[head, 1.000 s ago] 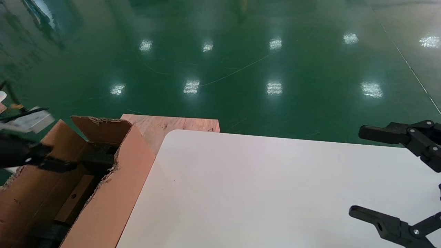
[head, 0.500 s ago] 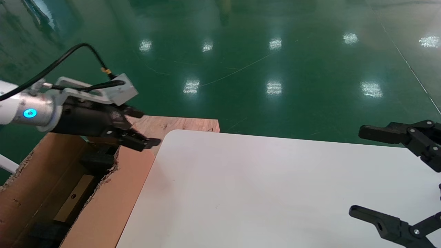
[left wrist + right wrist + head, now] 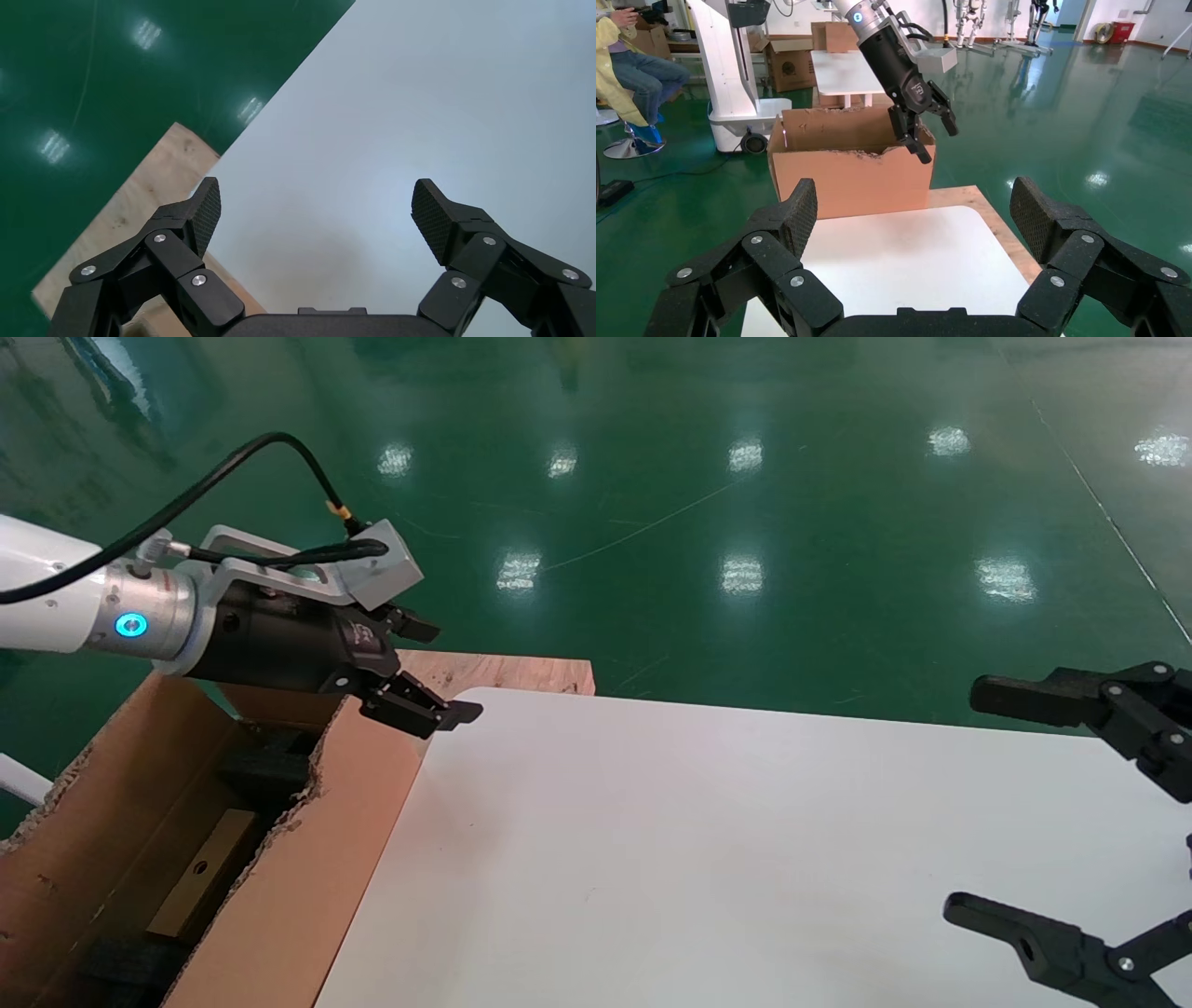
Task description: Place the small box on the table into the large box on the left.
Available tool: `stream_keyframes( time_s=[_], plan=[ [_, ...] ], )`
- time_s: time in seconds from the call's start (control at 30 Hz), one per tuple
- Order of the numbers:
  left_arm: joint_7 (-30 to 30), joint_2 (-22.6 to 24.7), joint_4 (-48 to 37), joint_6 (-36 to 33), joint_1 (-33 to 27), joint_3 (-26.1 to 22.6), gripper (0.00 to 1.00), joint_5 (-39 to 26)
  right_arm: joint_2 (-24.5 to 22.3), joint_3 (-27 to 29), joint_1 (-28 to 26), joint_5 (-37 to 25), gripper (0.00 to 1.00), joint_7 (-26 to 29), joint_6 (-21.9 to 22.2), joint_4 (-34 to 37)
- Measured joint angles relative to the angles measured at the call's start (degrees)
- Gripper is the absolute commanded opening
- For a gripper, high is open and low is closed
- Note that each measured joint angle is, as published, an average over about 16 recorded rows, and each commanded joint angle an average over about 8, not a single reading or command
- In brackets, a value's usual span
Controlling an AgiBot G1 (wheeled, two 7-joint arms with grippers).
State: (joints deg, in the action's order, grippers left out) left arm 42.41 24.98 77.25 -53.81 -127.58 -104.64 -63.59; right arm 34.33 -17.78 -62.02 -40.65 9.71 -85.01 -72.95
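Observation:
The small box [image 3: 209,859], flat brown with a round hole, lies inside the large box [image 3: 317,859] among dark foam [image 3: 265,770]. The large box [image 3: 849,175] stands against the left edge of the white table [image 3: 698,850]. My left gripper [image 3: 445,672] hovers open and empty above the box's ragged right wall, at the table's far left corner. The left wrist view shows the left gripper [image 3: 315,203] over bare table [image 3: 422,105]. My right gripper [image 3: 968,800] is parked open at the table's right edge, also empty [image 3: 912,200].
A light wooden board [image 3: 466,671] sticks out from under the table's far left corner. Glossy green floor [image 3: 652,505] surrounds the table. Beyond the large box stand a white machine base [image 3: 736,105], more cartons [image 3: 789,63] and a seated person [image 3: 624,70].
My left arm has risen out of the large box and swung right to the table's corner, fingers open. The small box stays inside the box. The right arm has not moved.

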Motion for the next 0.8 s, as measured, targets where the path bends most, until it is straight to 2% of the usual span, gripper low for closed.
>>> stream_keyframes(
  time_s=[0.23, 0.8],
  plan=[
    [-3.1, 1.0, -0.4, -3.1, 6.4, 8.6, 1.0, 2.1, 0.0, 0.0, 0.0, 0.0, 1.0, 0.0, 0.0, 0.0],
    [-12.5, 3.9, -1.5, -12.5, 26.0, 34.9, 1.0, 8.5, 0.0, 0.0, 0.0, 0.0, 1.0, 0.0, 0.0, 0.0]
  ],
)
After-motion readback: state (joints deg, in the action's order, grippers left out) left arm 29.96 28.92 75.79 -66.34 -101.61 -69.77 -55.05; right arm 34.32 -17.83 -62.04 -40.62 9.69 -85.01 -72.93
